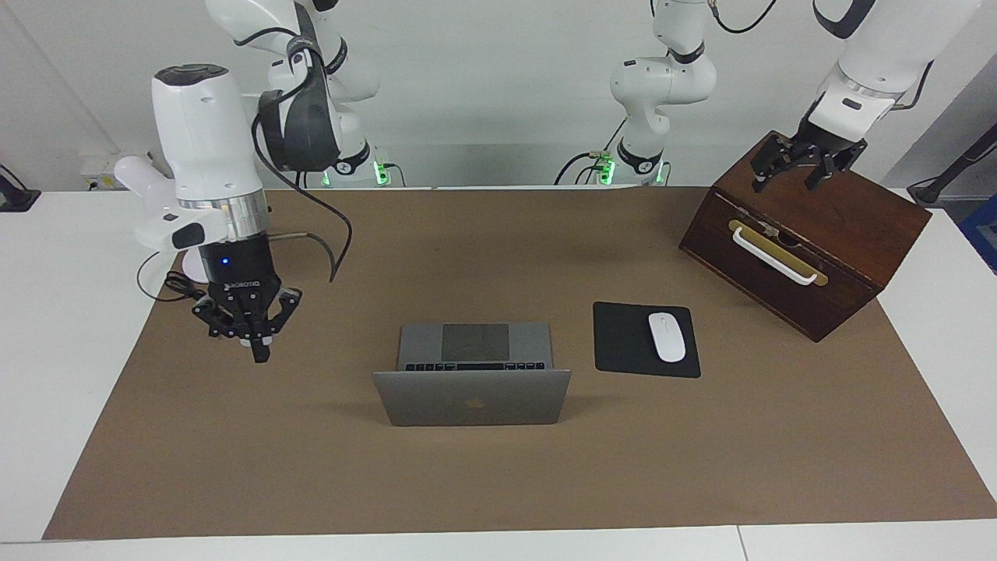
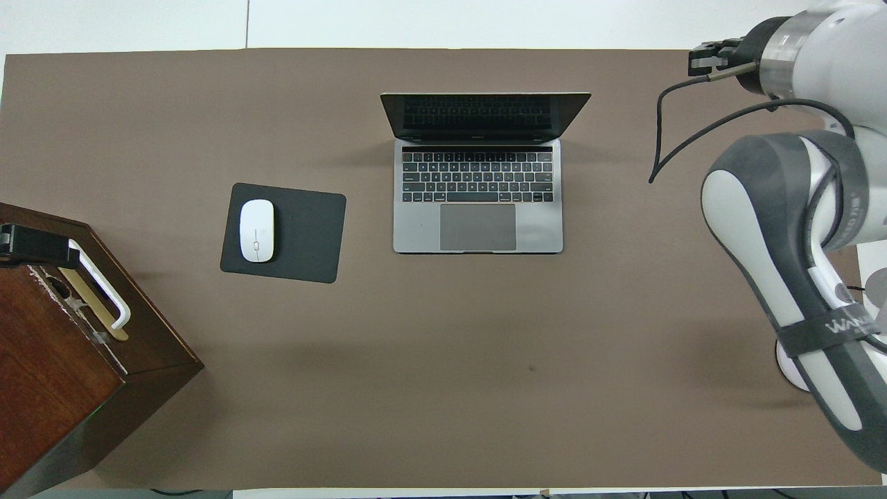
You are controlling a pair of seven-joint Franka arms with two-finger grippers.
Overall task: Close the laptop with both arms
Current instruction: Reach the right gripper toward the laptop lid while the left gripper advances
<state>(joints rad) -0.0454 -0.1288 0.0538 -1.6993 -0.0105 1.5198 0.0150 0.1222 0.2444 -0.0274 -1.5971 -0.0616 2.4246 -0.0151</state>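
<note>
- the laptop (image 1: 472,379) stands open near the middle of the brown mat (image 1: 498,467) on the bench (image 1: 47,327), its lid upright with the logo side turned away from the robots, keyboard and trackpad facing them.
- beside it, toward the left arm's end of the bench, a white mouse (image 1: 667,336) lies on a black mouse pad (image 1: 623,343).
- a dark wooden box (image 1: 810,234) with a white handle sits at that same end, nearer to the robots.
- the left end effector (image 1: 794,173) hangs over the top of the box, fingers spread apart, holding nothing.
- the right end effector (image 1: 251,331) hangs over the mat toward the right arm's end, well apart from the laptop, pointing down with its fingertips pressed together and empty.
- a black cable (image 1: 167,284) lies near the mat's edge there.
</note>
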